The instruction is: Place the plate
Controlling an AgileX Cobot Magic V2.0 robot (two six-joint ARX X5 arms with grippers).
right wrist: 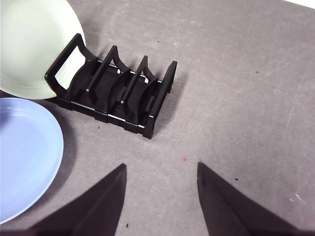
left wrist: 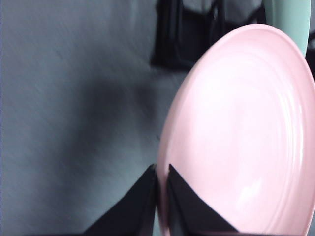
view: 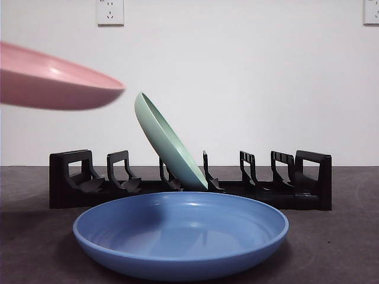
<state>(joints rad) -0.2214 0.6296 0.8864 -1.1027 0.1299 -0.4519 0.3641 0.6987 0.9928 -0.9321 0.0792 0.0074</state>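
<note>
- Front view: a pink plate [view: 53, 80] hangs in the upper left of the frame, off the table, lying nearly flat with its rim tipped slightly down toward the right; it is blurred.
- Below and to its right, a black dish rack [view: 189, 180] runs across the middle of the frame on the dark table [view: 343, 248].
- A green plate [view: 169, 142] stands in a slot near the rack's middle, leaning with its top toward the left, close to the pink plate's rim tip but apart from it.
- A blue plate [view: 180, 234] lies flat on the table at lower centre, in front of the rack.
- Left wrist view: the left gripper [left wrist: 161, 196] is clenched on the edge of the pink plate [left wrist: 246, 137], which fills the right half of the frame; one jaw sits on each side of the rim. The rack [left wrist: 192, 34] and a sliver of the green plate [left wrist: 295, 19] show at the top, blurred.
- Right wrist view: the right gripper [right wrist: 160, 196] has its jaws partly open and holds nothing, hanging above bare table [right wrist: 236, 88]. The rack [right wrist: 118, 93] sits in the upper left, with the green plate [right wrist: 34, 44] at the corner and the blue plate [right wrist: 24, 157] at the left edge.
</note>
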